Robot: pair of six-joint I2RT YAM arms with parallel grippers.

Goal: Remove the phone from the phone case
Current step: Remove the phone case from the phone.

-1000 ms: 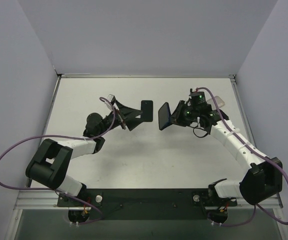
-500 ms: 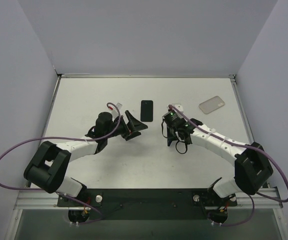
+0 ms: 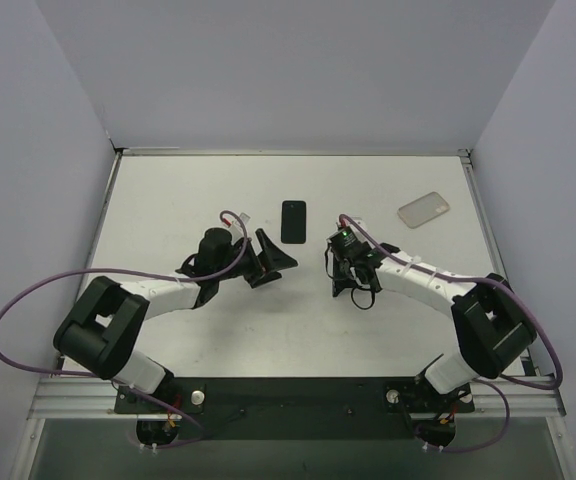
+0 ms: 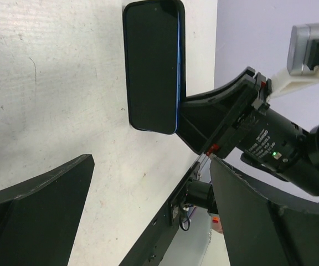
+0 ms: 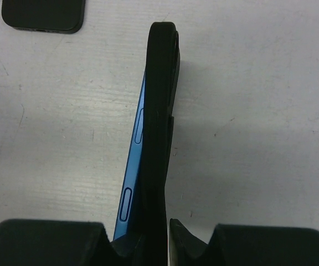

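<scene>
Pinching the blue phone [image 5: 133,166] on edge in the right gripper [image 3: 336,258], just right of the black case [image 3: 293,221] lying flat, likely to get it out of its own black case, still partly on it; holding the left gripper [image 3: 273,260] spread and empty just below the flat case. Showing side buttons only from the right wrist, dark screen only from the left wrist

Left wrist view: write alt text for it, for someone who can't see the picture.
A dark-faced phone with a blue side edge shows against the white table, the right gripper reaching in behind it. The left gripper is open and empty, its two black fingers framing the bottom corners.
</scene>
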